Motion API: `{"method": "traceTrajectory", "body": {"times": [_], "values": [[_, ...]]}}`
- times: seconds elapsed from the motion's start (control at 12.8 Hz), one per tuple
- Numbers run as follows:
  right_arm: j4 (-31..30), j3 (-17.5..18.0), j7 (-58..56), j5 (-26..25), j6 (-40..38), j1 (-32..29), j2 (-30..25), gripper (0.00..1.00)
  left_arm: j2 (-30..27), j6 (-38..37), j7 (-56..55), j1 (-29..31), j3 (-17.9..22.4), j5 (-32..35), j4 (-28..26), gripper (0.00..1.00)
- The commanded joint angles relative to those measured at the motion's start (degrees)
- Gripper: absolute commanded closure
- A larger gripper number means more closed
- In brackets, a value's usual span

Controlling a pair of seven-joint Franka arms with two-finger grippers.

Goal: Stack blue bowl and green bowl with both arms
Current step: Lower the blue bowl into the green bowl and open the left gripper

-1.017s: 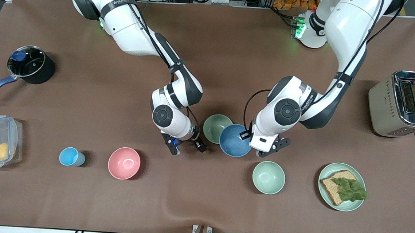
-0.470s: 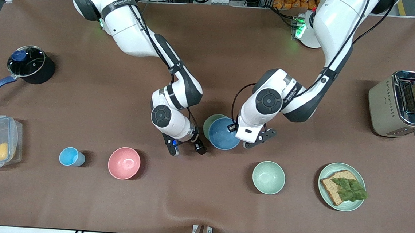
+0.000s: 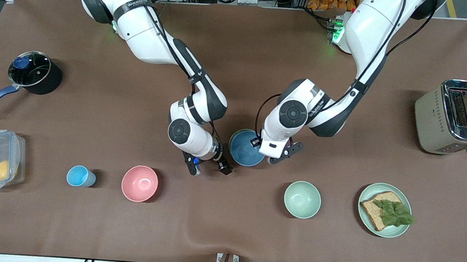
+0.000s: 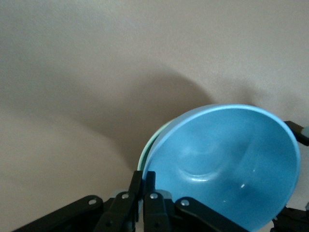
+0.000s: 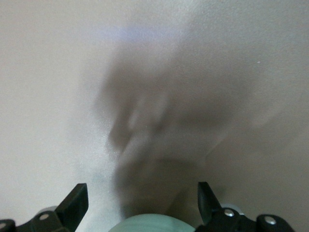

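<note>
**Blue bowl held over green bowl, mid-table**

The left gripper is clenched on the rim of the blue bowl, holding it over the green bowl, whose edge just peeks out beneath. The right gripper hangs released, fingers spread, just beside the bowls toward the right arm's end. The pink bowl sits nearer the front camera.

Blue bowl sits over the green bowl, mid-table, between both grippers. Left gripper clamps the blue bowl's rim. Right gripper beside the bowls, toward the right arm's end.
</note>
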Motion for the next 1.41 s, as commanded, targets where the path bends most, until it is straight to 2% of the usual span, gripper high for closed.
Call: {"method": "traceTrajectory", "body": {"times": [0.0, 0.39, 0.47, 0.63, 0.94, 1.1, 1.33], "values": [[2.4, 0.1, 0.5, 1.3, 0.0, -0.3, 1.6, 0.0, 0.5, 1.6, -1.6, -0.9, 0.3, -0.1, -0.3, 1.0], [2.4, 0.0, 0.3, 1.3, 0.0, -0.2, 1.6, 0.0, 0.4, 1.6, -3.2, -0.9, 0.3, -0.1, -1.4, 1.0], [2.4, 0.0, 0.3, 1.3, 0.0, -0.2, 1.6, 0.0, 0.4, 1.6, -3.5, -0.9, 0.3, -0.1, -1.6, 0.84], [2.4, 0.0, 0.2, 1.3, 0.1, -0.2, 1.6, 0.0, 0.4, 1.6, -3.6, -0.9, 0.3, -0.1, -1.9, 0.0], [2.4, 0.0, 0.0, 1.2, 0.1, -0.2, 1.6, 0.0, -0.6, 1.5, -3.5, -0.5, 0.4, 0.0, -1.2, 0.0], [2.5, -0.1, -0.1, 1.2, 0.1, -0.2, 1.6, 0.0, -4.1, 1.2, -3.1, 1.1, 0.8, 0.1, -1.2, 0.0], [2.5, 1.1, -3.2, 1.2, -0.3, -2.4, 1.2, 0.0, -10.4, -0.5, -2.8, 5.6, 0.8, 5.2, -1.2, 0.0]]}}
